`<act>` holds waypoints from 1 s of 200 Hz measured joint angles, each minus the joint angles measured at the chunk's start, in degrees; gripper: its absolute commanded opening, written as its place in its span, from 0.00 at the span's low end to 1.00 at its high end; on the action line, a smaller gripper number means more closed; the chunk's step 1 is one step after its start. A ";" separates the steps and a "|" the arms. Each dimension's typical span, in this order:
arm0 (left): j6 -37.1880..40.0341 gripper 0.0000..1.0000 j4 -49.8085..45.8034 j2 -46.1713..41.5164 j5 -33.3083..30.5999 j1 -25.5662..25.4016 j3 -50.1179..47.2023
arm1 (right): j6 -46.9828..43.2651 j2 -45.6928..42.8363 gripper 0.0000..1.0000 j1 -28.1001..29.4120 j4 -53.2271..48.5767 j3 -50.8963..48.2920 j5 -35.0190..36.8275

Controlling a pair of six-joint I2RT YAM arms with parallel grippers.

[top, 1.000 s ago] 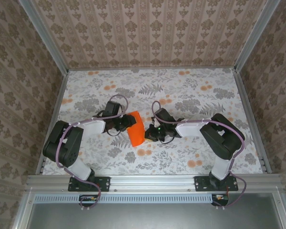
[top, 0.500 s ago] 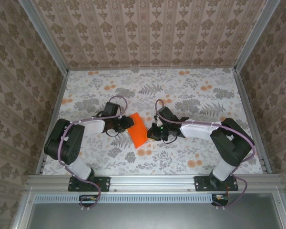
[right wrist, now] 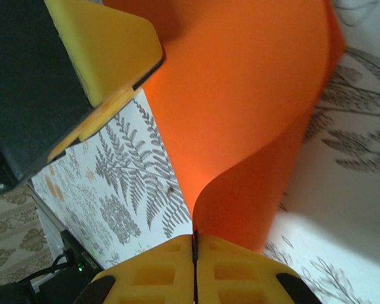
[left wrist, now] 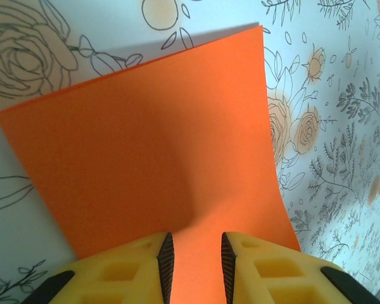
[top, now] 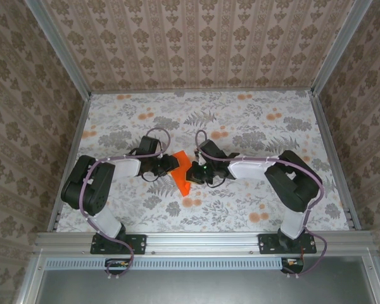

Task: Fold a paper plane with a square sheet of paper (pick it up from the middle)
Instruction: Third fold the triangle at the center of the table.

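The left gripper point(left wrist: 195, 252) (yellow-padded, low over the floral-printed white table point(top: 253, 126)) has its jaws a little apart, astride the near edge of the thin bright orange square sheet of paper point(left wrist: 152, 139), which shows through the gap unpinched. The sheet sits mid-table between the two arms, one side lifted and curling. The right gripper point(right wrist: 194, 246) is clenched on that raised edge.

Smooth matt square sheet of paper point(left wrist: 145, 139), yellow plastic jaws, matt printed table point(top: 253, 120), metal frame point(top: 202, 240).
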 measured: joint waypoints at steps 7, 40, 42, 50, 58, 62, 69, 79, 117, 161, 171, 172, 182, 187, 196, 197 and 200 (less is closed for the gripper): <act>0.00 0.30 0.00 0.02 0.00 -0.02 -0.02 | 0.02 0.68 0.08 0.17 0.72 0.42 -0.04; 0.04 0.29 0.15 0.02 -0.04 -0.33 -0.02 | 0.70 3.10 0.08 0.52 3.30 1.79 -0.07; 0.04 0.29 0.15 0.02 -0.04 -0.33 -0.02 | 0.85 3.23 0.08 0.57 3.45 1.81 -0.07; 0.07 0.29 0.15 0.02 -0.02 -0.33 -0.02 | 1.05 3.56 0.08 0.59 3.72 1.84 -0.07; 0.09 0.29 0.15 0.04 -0.02 -0.33 0.00 | 1.11 3.80 0.08 0.61 3.78 1.86 -0.04; 0.11 0.29 0.15 0.04 -0.02 -0.33 -0.02 | 1.18 3.89 0.08 0.61 3.80 1.86 -0.04; 0.13 0.29 0.15 0.04 -0.02 -0.33 0.00 | 1.27 4.11 0.08 0.61 3.98 1.86 -0.04; 0.13 0.29 0.15 0.04 -0.02 -0.33 -0.02 | 1.29 4.42 0.08 0.61 4.20 1.92 -0.04; 0.15 0.29 0.15 0.07 -0.02 -0.33 -0.02 | 1.40 5.64 0.08 0.61 4.74 2.27 0.24; 0.15 0.29 0.17 0.09 0.00 -0.33 -0.02 | 1.70 6.84 0.08 0.68 5.62 2.62 0.46; 0.15 0.29 0.17 0.09 -0.02 -0.33 -0.02 | 1.73 7.10 0.08 0.72 5.66 2.69 0.61; 0.15 0.29 0.17 0.09 -0.02 -0.33 -0.02 | 1.73 7.10 0.08 0.72 5.66 2.71 0.61; 0.15 0.29 0.17 0.09 -0.02 -0.33 0.00 | 1.73 7.28 0.08 0.72 5.64 2.78 0.72; 0.15 0.29 0.17 0.09 -0.02 -0.33 0.00 | 1.73 7.30 0.08 0.72 5.62 2.84 0.79; 0.15 0.29 0.17 0.09 0.00 -0.33 -0.02 | 1.73 7.37 0.08 0.72 5.64 2.93 0.79; 0.15 0.29 0.17 0.09 -0.02 -0.33 0.00 | 1.73 7.37 0.08 0.72 5.64 2.95 0.79; 0.15 0.29 0.17 0.09 -0.02 -0.33 0.00 | 1.73 7.39 0.08 0.72 5.62 2.99 0.79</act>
